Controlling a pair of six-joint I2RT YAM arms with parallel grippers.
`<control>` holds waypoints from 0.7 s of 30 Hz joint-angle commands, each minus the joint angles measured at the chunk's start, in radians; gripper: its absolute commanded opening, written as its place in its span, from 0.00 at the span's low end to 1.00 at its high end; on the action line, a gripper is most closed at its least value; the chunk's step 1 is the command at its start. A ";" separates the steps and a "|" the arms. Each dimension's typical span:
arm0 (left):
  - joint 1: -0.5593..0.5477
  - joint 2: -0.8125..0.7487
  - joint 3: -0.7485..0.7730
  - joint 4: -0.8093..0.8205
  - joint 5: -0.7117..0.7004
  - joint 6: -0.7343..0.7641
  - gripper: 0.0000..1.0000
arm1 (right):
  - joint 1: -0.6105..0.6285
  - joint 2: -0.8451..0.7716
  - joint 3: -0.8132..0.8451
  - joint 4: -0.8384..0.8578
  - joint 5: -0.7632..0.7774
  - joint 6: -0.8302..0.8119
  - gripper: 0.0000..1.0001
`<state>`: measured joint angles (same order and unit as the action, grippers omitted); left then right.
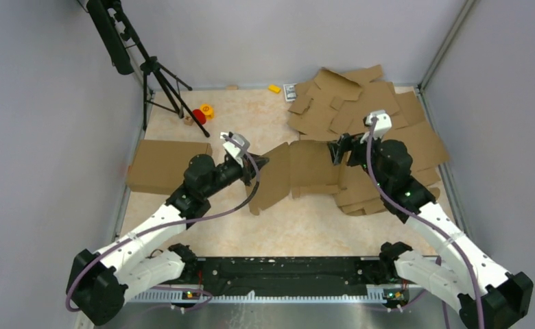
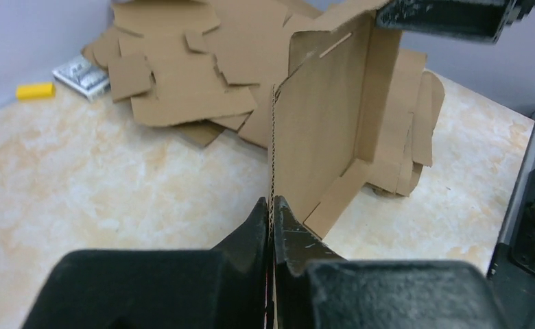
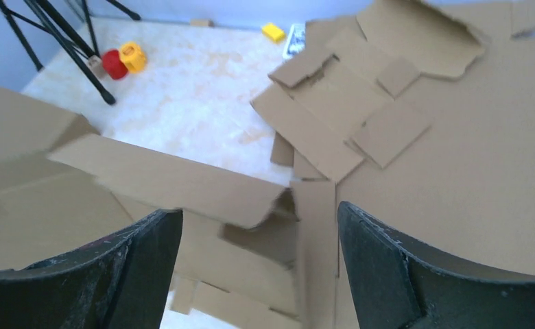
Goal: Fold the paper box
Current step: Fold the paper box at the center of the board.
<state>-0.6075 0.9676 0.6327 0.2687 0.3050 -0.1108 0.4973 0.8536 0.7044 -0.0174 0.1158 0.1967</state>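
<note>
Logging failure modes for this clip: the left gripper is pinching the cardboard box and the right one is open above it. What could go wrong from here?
1. The left gripper grips only the thin edge of a raised panel of the paper box; the panel may slip out or crease there.
2. The right gripper hangs open where the box borders the pile of loose blanks; it might close on a spare sheet instead of a box flap.

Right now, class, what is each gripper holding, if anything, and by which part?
The left gripper pinches the paper box by the thin edge of one panel. The right gripper is open and holds nothing.
</note>
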 commanded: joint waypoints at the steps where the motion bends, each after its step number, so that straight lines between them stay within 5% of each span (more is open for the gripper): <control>1: -0.035 -0.011 -0.082 0.295 -0.059 0.115 0.05 | 0.011 -0.015 0.159 -0.130 -0.104 -0.093 0.82; 9: -0.103 0.060 -0.150 0.405 -0.077 0.267 0.09 | 0.010 0.092 0.344 -0.336 -0.426 -0.158 0.82; 21: -0.135 0.033 -0.083 0.190 -0.048 0.327 0.27 | 0.011 0.152 0.445 -0.447 -0.126 -0.146 0.86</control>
<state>-0.7353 1.0225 0.4831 0.5365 0.2386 0.1825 0.4976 1.0115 1.0939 -0.4427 -0.1360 0.0628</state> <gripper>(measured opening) 0.240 0.854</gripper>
